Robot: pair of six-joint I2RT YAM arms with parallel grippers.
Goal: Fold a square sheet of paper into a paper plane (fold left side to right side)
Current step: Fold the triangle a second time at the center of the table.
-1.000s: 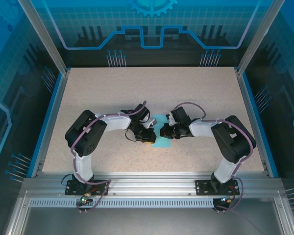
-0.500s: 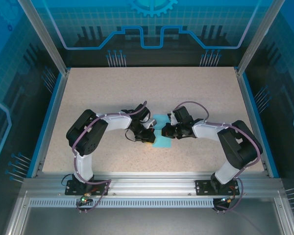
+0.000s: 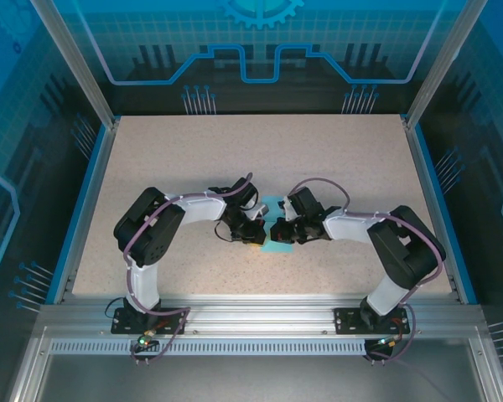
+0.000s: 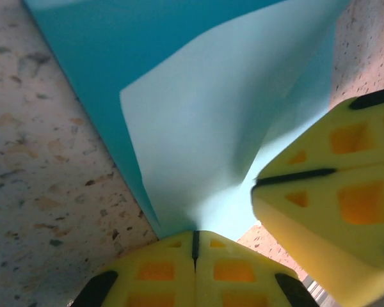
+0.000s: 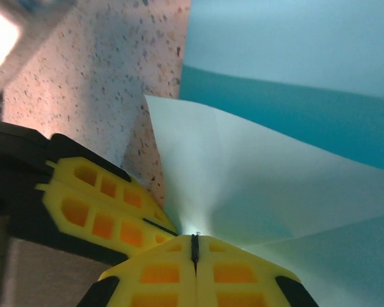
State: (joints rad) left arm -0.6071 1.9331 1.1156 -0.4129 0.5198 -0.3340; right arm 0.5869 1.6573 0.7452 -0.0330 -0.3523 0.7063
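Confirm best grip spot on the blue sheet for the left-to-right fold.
I'd grip the square sheet of paper by the raised flap's edge, where the left gripper and right gripper pinch it. Come in low over the table, jaws shut across the thin layer: the rest lies flat, leaving no edge to catch.

The square sheet of paper is thin, smooth, matt light-blue paper (darker on one face). The counter looks like speckled beige laminate, matt. The left tool and right tool have dull yellow moulded plastic pads. The frame rail is brushed metal.
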